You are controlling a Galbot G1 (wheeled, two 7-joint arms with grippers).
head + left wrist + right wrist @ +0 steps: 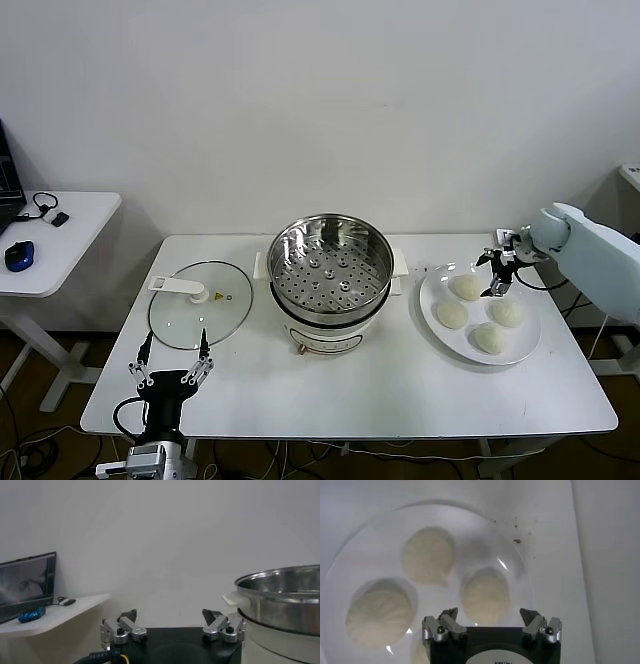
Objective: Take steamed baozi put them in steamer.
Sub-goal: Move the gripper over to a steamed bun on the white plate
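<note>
Four off-white baozi lie on a round white plate [431,297] at the table's right: one at the back [466,287], one to its left [452,314], one at the right [506,312] and one in front [490,338]. My right gripper [497,272] hovers open over the plate's back part, empty. In the right wrist view the right gripper [489,615] has its jaws wide apart above one baozi [485,596], with others beside it [428,555] [379,617] on the plate [470,530]. The steel steamer [330,270] stands mid-table, its perforated tray empty. My left gripper [172,362] is open at the table's front left.
A glass lid [200,303] with a white handle lies flat left of the steamer. A white side table [60,240] with a blue mouse stands farther left. In the left wrist view the left gripper [170,614] faces the wall, with the steamer [280,600] at its side.
</note>
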